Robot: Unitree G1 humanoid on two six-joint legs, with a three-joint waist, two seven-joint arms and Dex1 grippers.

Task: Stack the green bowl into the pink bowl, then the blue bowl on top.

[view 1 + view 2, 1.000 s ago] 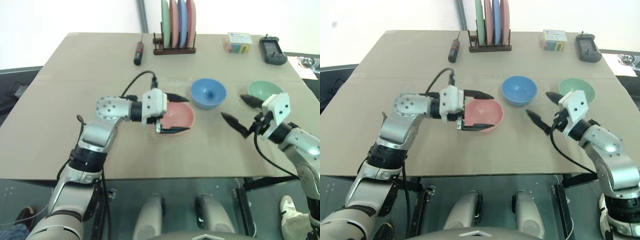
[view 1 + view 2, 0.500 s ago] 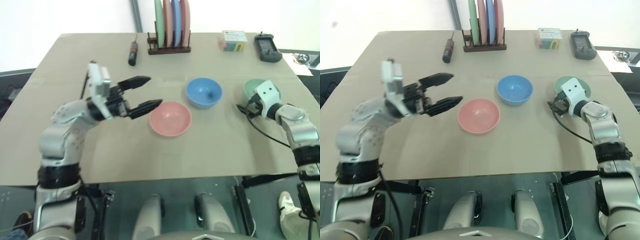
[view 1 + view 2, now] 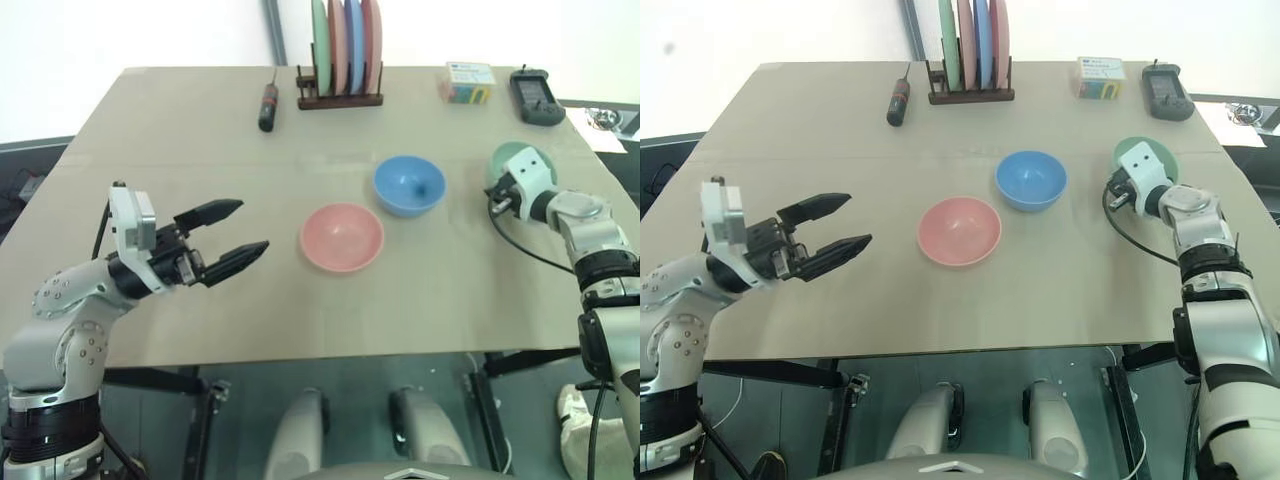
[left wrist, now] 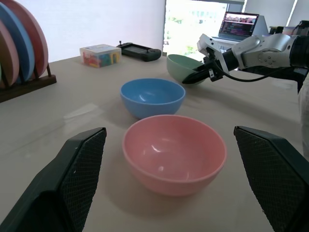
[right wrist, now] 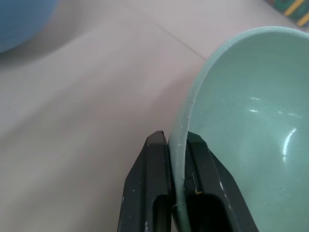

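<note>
Inspector: State of the jaws?

Operator: I see the right gripper (image 5: 176,159) clamped on the green bowl's (image 5: 251,111) thin smooth rim, far right on the surface (image 3: 200,130). The left gripper (image 3: 238,230) stands wide, holding nothing.

Inspector: Other bowls?

Operator: Pink bowl (image 3: 341,237) centre, blue bowl (image 3: 409,185) just beyond; both glossy, round, apart.

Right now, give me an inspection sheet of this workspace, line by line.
Surface: tan table, flat.
Job's things: pink bowl, blue bowl and green bowl, all apart, unstacked.
Clutter: screwdriver, plate rack, colourful box, black handheld device along the far edge.
End effectors: left end effector open, holding nothing; right end effector shut on the green bowl's rim.
Cables: black cable beside the right wrist.
Surroundings: laptop beyond the table.
</note>
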